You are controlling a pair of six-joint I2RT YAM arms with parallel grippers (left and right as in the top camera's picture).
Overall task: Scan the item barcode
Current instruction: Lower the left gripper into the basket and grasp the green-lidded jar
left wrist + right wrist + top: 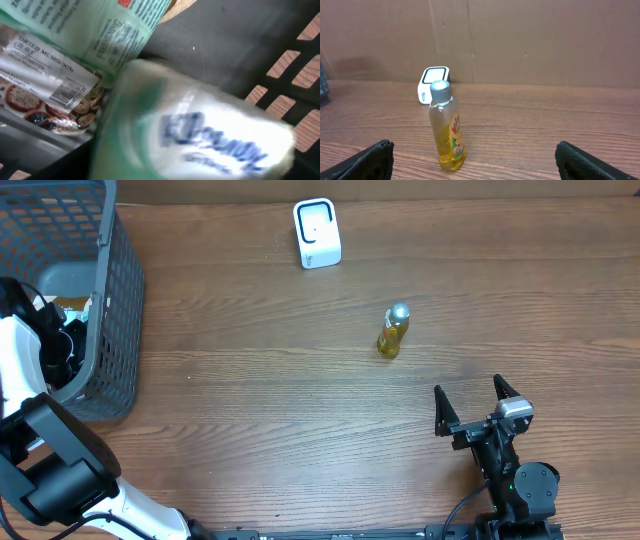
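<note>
**Left arm down in the basket, right one spread wide**

The wooden tabletop (300,430) fills the overhead frame. At its upper left stands a grey mesh basket (115,330), and the left end effector (68,340) is sunk inside it. Whether its jaws are apart or clamped on something, I cannot tell from here. Its wrist camera is crowded by a blurred white-and-green container (200,135) lying very close to the lens across the lower right of that frame. A green packet (100,25) and a bag of dried mushrooms (50,85) lie behind it at the upper left.

The right end effector (468,388) sits at the lower right of the overhead frame, jaws spread wide and holding nothing. The white scanner (317,233) stands at top centre. A small yellow bottle (393,332) with a silver cap stands upright right of centre. It is between the scanner and the right end effector, well apart from both, and the right wrist view shows it just left of centre between the open fingers.
</note>
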